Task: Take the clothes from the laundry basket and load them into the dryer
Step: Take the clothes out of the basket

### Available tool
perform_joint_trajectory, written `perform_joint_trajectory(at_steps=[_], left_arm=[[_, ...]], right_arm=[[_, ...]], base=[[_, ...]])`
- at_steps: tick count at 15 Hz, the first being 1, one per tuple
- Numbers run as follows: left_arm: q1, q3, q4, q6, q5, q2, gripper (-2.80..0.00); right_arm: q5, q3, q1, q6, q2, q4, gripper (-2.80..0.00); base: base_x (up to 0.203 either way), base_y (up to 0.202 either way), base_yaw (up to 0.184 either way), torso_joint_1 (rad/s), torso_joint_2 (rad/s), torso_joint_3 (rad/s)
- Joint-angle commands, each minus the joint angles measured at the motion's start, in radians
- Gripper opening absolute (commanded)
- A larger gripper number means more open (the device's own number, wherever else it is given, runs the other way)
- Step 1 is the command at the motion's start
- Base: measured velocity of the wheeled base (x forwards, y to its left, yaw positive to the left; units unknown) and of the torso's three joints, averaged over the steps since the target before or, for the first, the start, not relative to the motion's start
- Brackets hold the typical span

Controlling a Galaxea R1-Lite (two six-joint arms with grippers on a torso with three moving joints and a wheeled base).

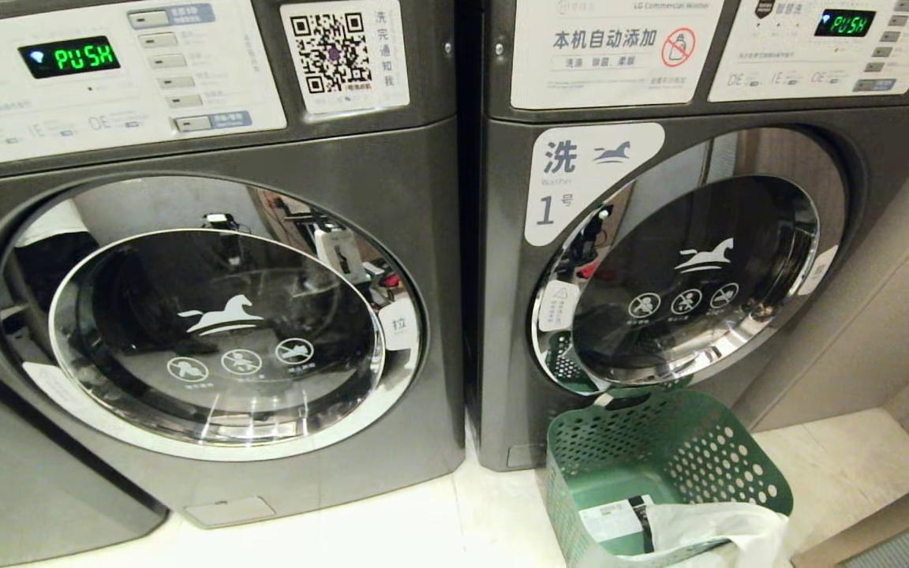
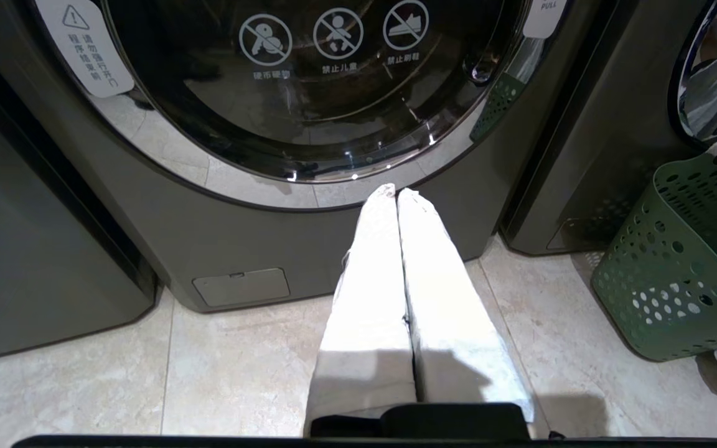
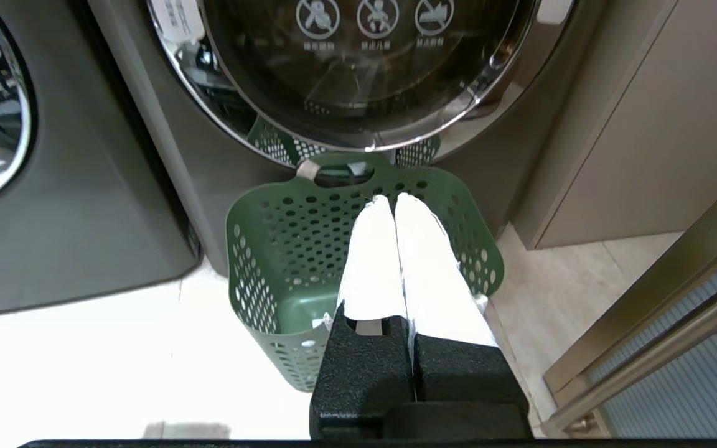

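A green perforated laundry basket (image 1: 660, 442) (image 3: 284, 249) (image 2: 682, 261) stands on the floor, against the right-hand grey front-loading machine (image 1: 502, 315). White clothes (image 1: 707, 528) hang over the basket's near rim. The left-hand machine (image 1: 391, 181) stands beside it. Both round doors look shut, and I cannot tell which machine is the dryer. My right gripper (image 3: 394, 198) is shut and empty, hovering over the basket. The left gripper (image 2: 396, 190) is shut and empty, pointing at the left machine's base. Neither gripper shows in the head view.
A beige wall panel (image 1: 880, 315) closes off the right side, with a metal door frame (image 3: 645, 323) nearer me. Another grey machine (image 1: 13, 489) sits at the lower left. Pale floor tiles (image 2: 240, 367) run in front of the machines.
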Motion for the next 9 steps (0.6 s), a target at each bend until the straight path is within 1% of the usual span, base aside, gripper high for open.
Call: perform_joint_trajectory(at_steps=[1,9], left_arm=[[0.0,0.002,0.0,0.0,0.0,-0.002,-2.8],[0.0,0.002,0.0,0.0,0.0,-0.002,-2.8]], right_arm=[[0.0,0.018,0.0,0.0,0.0,-0.001,-2.8],[0.0,0.018,0.0,0.001,0.0,-0.001,-2.8]], base=[[0.0,0.0,0.0,-0.002,0.0,-0.198],[0.0,0.0,0.0,0.003,0.0,-0.198]])
